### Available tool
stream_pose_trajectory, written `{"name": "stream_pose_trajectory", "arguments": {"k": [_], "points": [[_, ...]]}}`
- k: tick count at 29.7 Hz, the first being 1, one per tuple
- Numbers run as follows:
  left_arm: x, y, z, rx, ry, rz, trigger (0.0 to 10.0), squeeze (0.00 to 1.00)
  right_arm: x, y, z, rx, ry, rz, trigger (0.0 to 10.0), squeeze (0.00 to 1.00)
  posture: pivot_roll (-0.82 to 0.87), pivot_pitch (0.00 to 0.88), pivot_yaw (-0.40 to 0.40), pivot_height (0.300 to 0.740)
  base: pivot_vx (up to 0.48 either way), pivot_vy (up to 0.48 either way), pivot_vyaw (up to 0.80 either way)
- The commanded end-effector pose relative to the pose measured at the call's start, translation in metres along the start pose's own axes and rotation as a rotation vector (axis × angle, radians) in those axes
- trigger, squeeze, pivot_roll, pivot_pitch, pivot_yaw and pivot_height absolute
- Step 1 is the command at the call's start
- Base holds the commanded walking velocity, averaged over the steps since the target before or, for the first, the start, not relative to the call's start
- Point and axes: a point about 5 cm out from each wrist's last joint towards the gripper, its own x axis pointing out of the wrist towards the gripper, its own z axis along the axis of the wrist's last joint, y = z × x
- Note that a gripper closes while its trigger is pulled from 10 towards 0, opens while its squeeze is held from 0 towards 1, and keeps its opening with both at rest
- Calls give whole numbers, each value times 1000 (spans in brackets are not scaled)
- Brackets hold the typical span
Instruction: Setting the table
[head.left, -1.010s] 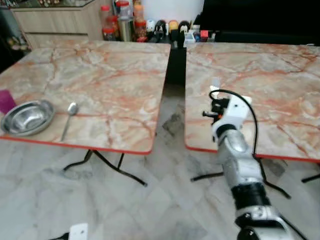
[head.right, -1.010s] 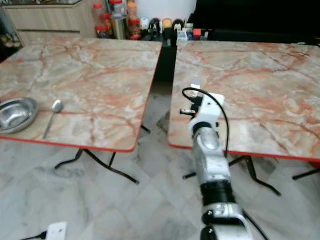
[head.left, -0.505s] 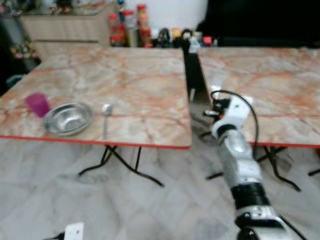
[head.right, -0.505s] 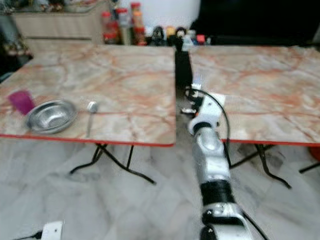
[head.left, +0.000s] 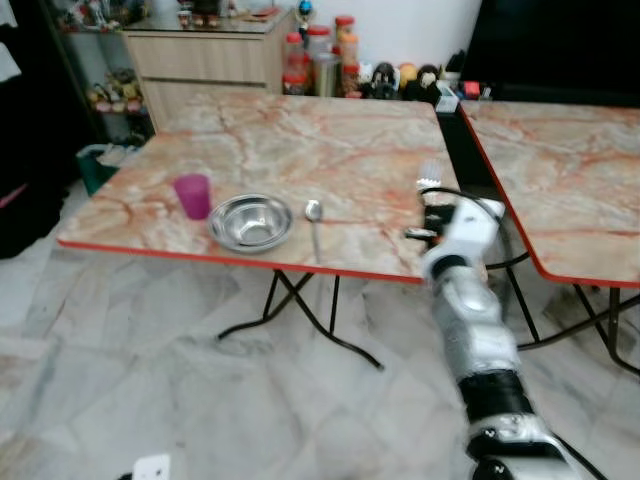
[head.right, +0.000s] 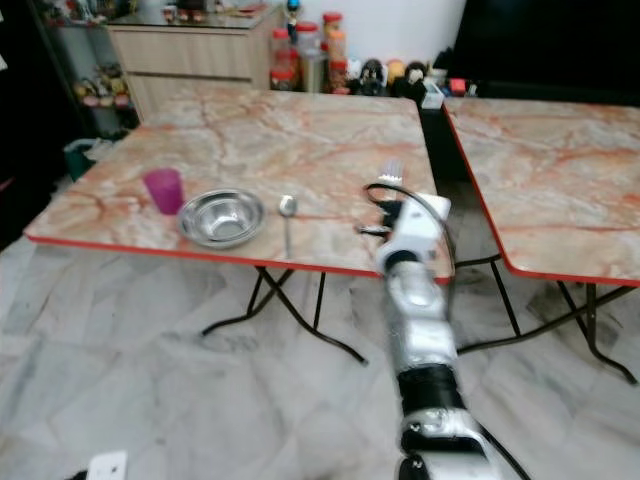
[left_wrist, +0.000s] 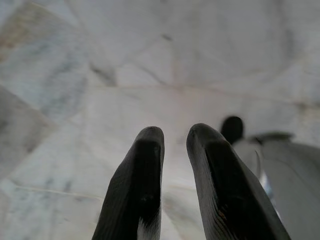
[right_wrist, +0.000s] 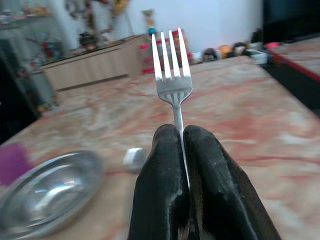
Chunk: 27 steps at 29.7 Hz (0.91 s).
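Fork carried toward a half-laid place setting

The right hand (right_wrist: 182, 145) is clamped on the fork (right_wrist: 172, 65), tines pointing away from the wrist, probably so the handle can be laid down flat. It hangs over the surface (head.left: 300, 150) edge, well to the right of the bowl (head.left: 251, 221). A spoon (head.left: 314, 215) lies just right of the bowl and a pink cup (head.left: 193, 195) just left, so the fork seems the missing piece. The left hand (left_wrist: 175, 165) hangs idle over the floor, fingers narrowly apart.

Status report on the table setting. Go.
Right claw shut on fork, tines up, held near the table's front edge. Left claw idle, pointing at floor. Cup, bowl, spoon set. Nothing in the way.
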Motion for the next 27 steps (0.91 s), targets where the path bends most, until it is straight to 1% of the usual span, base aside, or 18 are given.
{"name": "stream_pose_trajectory", "arguments": {"k": [1, 5, 9, 11, 13, 21, 27], "points": [[-1, -6, -4, -6, 17, -12, 10000, 0, 0, -13, 6, 2, -19, -36, 10000, 0, 8, 20, 4, 740, 0, 480, 0], [0, -5, -2, -6, 14, -9, 10000, 0, 0, -11, 5, 3, -15, -35, 10000, 0, 11, 36, 5, 740, 0, 468, 0], [1, -4, 2, 6, 1, -4, 10000, 0, 0, -10, 5, 6, -13, -36, 10000, 0, 11, 46, 5, 740, 0, 0, 0], [3, -10, 13, -9, -33, -11, 10000, 0, 0, -10, 5, 3, -14, -38, 10000, 0, 11, 46, 5, 740, 0, 0, 0], [4, -16, 20, -16, -45, -19, 10000, 0, 0, -11, 5, 1, -16, -41, 10000, 0, 11, 46, 5, 740, 0, 0, 0], [4, -21, 25, -11, -50, -29, 10000, 0, 0, -12, 7, 2, -20, -43, 10000, 0, 9, 56, 6, 740, 31, 0, 0], [4, -21, 25, -7, -51, -27, 10000, 0, 1, -11, 7, 0, -22, -41, 10000, 0, 10, 55, 6, 740, 261, 0, 0]]}}
